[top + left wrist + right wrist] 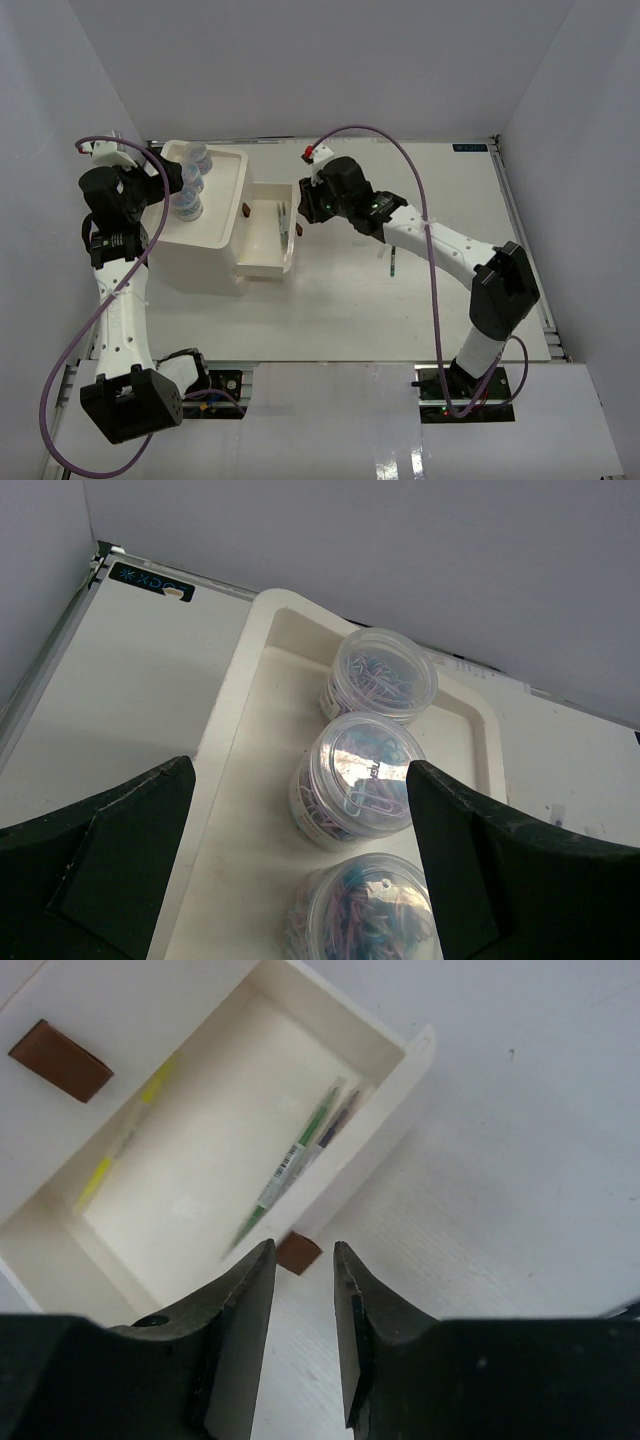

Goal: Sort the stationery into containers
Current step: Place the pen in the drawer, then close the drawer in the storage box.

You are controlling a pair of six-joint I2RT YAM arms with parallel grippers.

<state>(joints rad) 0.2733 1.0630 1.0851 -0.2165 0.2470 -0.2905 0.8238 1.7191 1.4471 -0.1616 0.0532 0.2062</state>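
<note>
The white box unit (pixel 200 255) stands at the left. Three clear jars (pixel 190 182) of bluish clips sit in a row in its top tray (pixel 232 175). My left gripper (pixel 168 188) hangs open over them. In the left wrist view the gripper (pixel 300 770) straddles the middle jar (pixel 358 780) without touching it. One drawer (pixel 265 238) is pulled out. It holds a green pen (pixel 285 1175), a dark blue pen (pixel 335 1125) and a yellow pen (pixel 120 1150). My right gripper (pixel 303 1244) is narrowly open and empty, its tips just short of the drawer's brown knob (pixel 298 1255). No tape rings are in view.
A thin pen (pixel 393 262) lies loose on the table to the right of the drawer, under my right arm. A second brown knob (pixel 60 1060) shows on the box front beside the open drawer. White walls close in the table at the back and sides.
</note>
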